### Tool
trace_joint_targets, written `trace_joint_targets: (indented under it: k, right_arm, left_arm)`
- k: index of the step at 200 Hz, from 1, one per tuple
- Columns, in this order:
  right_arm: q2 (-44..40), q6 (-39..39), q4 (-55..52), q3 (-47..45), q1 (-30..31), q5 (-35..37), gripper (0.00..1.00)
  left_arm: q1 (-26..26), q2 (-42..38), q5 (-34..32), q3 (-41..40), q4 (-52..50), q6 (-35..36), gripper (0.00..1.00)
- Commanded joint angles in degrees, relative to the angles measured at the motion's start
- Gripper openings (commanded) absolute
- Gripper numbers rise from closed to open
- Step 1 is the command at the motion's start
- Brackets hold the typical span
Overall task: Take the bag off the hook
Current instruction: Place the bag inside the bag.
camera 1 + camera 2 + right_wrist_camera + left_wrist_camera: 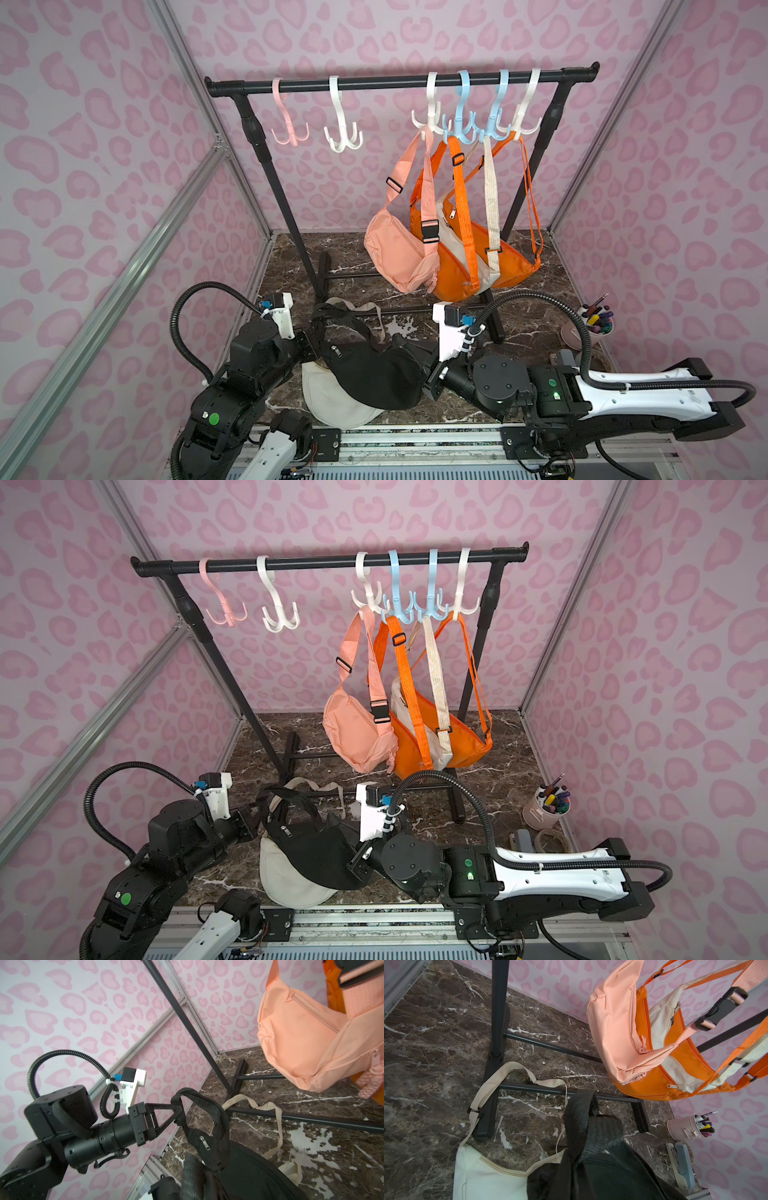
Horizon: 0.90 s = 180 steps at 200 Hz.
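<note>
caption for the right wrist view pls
The left gripper shut on the strap of the black bag; peach bag hangs beyond.

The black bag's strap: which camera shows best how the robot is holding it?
The right wrist view: the left arm's fingers pinch the strap in plain sight. In both top views the strap is only a small dark loop beside that arm. The left wrist view shows it bunched up close, fingers hidden.

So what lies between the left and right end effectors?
The black fabric sling bag, resting partly on a cream fabric bag; both top views show it.
</note>
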Motion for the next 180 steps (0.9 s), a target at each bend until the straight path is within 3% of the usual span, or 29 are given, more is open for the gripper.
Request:
trace_joint_targets:
  k: [1,51,113,144,180]
  right_arm:
    - [-0.36,0.17,-2.35,0.45,1.08,2.00,0.00]
    - [-0.14,9.23,-6.38,-0.65,-0.77,12.83,0.00]
    - [-7.62,28.40,-9.97,-8.38,-16.58,5.27,0.00]
    - [-10.03,27.87,-10.97,-8.40,-18.43,4.37,0.00]
    - [-7.32,24.05,-16.63,-2.06,-17.93,-0.82,0.00]
  left_arm:
    - [-0.01,-0.06,0.21,1.80,-4.47,0.17,0.03]
    - [0.00,-0.95,-1.48,-2.99,-1.58,-2.11,0.03]
    - [0.00,0.42,-4.68,-6.68,2.11,-4.91,0.03]
    - [0.02,0.82,-6.56,-4.71,2.37,-4.59,0.03]
    - [0.02,1.23,-7.21,0.35,-1.60,-5.18,0.03]
